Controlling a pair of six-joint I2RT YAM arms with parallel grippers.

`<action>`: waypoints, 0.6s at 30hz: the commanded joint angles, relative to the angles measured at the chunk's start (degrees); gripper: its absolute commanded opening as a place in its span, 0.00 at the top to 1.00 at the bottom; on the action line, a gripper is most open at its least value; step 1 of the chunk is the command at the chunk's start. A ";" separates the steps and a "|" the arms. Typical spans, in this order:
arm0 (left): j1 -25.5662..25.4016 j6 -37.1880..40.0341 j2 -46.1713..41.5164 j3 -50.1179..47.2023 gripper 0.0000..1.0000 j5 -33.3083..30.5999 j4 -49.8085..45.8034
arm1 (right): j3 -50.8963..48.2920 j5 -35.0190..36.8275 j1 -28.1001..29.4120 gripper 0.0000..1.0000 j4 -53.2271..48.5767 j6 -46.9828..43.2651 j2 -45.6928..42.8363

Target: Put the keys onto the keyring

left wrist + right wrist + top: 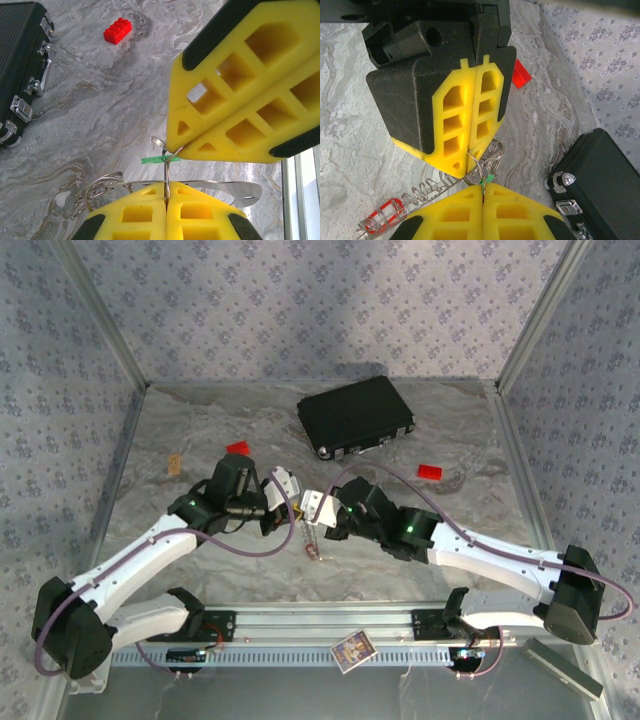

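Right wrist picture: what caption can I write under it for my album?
Left end effector pinches the keyring, right end effector pinches the green key, tip to tip.

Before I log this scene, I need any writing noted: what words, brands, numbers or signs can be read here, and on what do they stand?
No text can be read in these pictures.
Card by the front rail: a printed picture, any writing too small to read.
Black case: no label or brand visible.
Red brick: no legible marking.
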 commanded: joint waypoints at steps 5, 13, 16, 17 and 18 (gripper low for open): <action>-0.41 -3.78 0.62 3.48 1.00 1.77 3.02 | -2.21 5.13 1.98 1.00 4.11 -2.14 0.05; -0.65 -3.43 -0.60 2.06 1.00 -1.57 3.83 | -4.20 0.43 -1.12 1.00 2.42 3.46 -2.49; -0.93 -2.53 -0.53 2.05 1.00 -2.46 3.63 | -4.23 -5.13 -2.69 1.00 1.83 4.88 -3.21; -1.22 -2.18 -0.45 2.17 1.00 -2.84 3.54 | -4.08 -6.45 -3.14 1.00 1.92 5.56 -3.34; -1.46 -1.70 -0.43 2.17 1.00 -3.08 3.44 | -3.96 -7.50 -3.67 1.00 2.05 6.42 -3.39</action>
